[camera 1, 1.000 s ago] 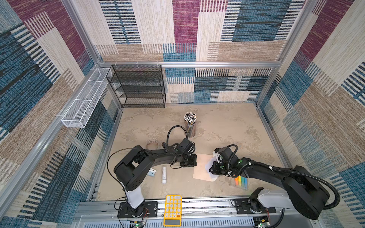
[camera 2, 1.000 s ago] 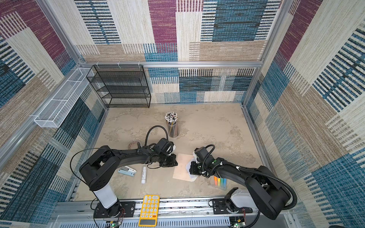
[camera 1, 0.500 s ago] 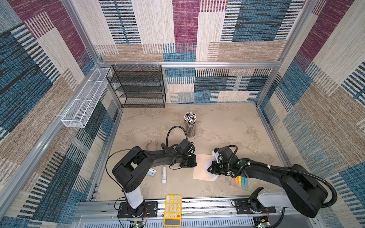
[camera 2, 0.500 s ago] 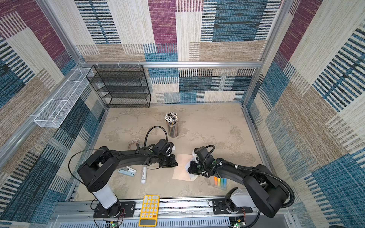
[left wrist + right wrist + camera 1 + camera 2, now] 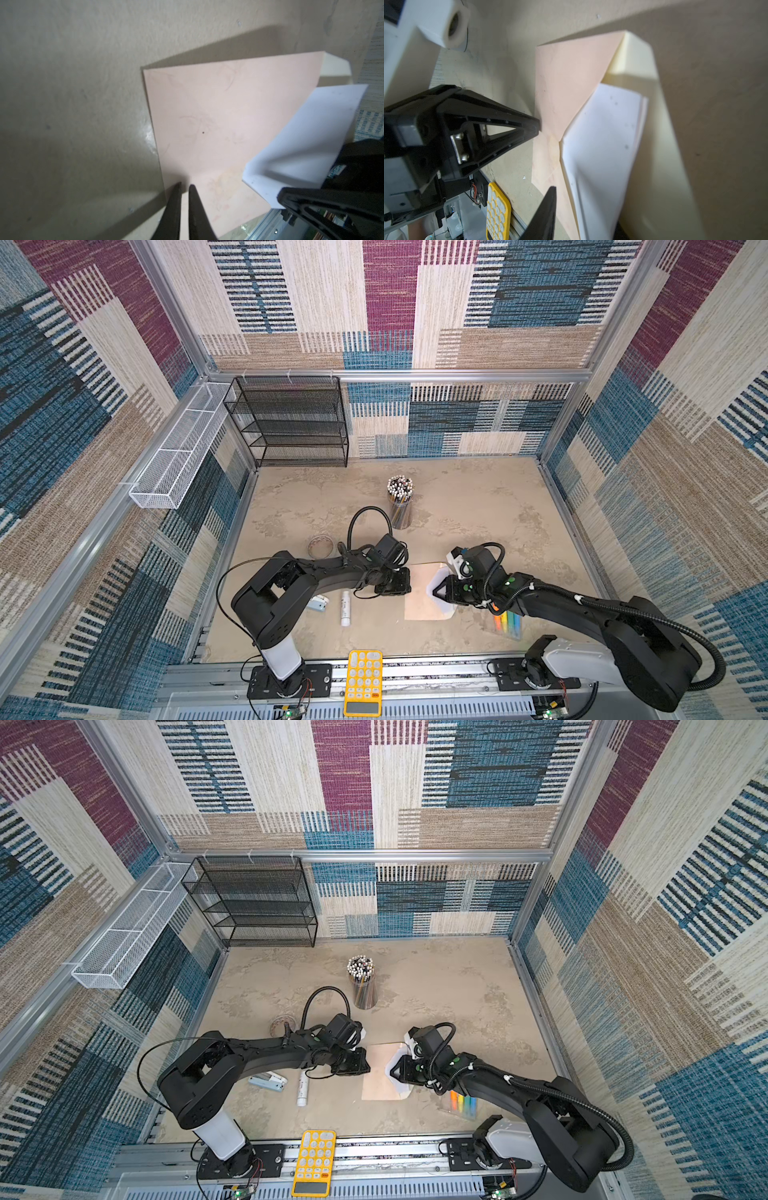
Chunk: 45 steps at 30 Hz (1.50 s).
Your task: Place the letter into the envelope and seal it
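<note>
Sandy tabletop [image 5: 457,506], patterned walls [image 5: 374,302], letter [image 5: 602,145] partly in envelope [image 5: 218,124].
Nearest me a yellow calculator [image 5: 363,680] lies on the rail [image 5: 415,668], in front of the left pincer [image 5: 185,185], whose tips are nearly pressed together at the envelope's edge on its own side; whether paper is caught between them I cannot tell. Markers [image 5: 508,622] lie just in front of the right pincer [image 5: 437,594], which holds its jaws apart with the letter's end between them; the letter's far end is tucked in the envelope's mouth, over the open cream flap [image 5: 633,56]. Beyond the left pincer stands a pencil cup [image 5: 400,502].
</note>
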Motion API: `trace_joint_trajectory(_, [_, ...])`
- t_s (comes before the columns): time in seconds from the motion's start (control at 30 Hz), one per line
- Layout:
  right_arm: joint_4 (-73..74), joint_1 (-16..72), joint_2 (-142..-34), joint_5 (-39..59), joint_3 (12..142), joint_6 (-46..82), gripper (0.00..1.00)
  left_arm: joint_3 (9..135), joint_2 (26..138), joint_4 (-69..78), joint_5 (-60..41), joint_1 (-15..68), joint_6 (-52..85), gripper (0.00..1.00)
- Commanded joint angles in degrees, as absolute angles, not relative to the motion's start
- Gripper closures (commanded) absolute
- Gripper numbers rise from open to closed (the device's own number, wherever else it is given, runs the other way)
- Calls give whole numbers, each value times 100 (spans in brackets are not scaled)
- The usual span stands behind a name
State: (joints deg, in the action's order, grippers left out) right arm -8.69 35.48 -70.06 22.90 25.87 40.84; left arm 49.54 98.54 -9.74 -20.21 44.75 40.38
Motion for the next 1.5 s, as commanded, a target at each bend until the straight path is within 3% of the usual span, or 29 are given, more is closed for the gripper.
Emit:
trace_joint_trajectory(0.0, [-1090,3468,-6854,2173,2563,3999,67,4883,9888,-1811,-1635,4465,4021,87])
trace_joint_trajectory(0.17, [-1147,3350,-6715,2193,2440,4007,70,4844,9892,-1795,-1634,4464,4032,87])
trace_joint_trajectory(0.4, [-905,3304,-6808,2309,2314,4120,89,4786,9871,-1699,-1678,4465,4068,84])
trace_joint_trajectory(0.6, [-631,3300,-6985,2463,2259,4218,97,4751,9871,-1584,-1755,4465,4100,83])
trace_joint_trajectory(1.1, [-393,3270,-7134,2488,2041,4307,98,4385,8831,-1595,-1679,4465,4194,62])
trace_joint_trajectory(1.47, [-474,3264,-7217,2477,2200,4211,98,4331,9079,-1477,-1773,4463,4205,59])
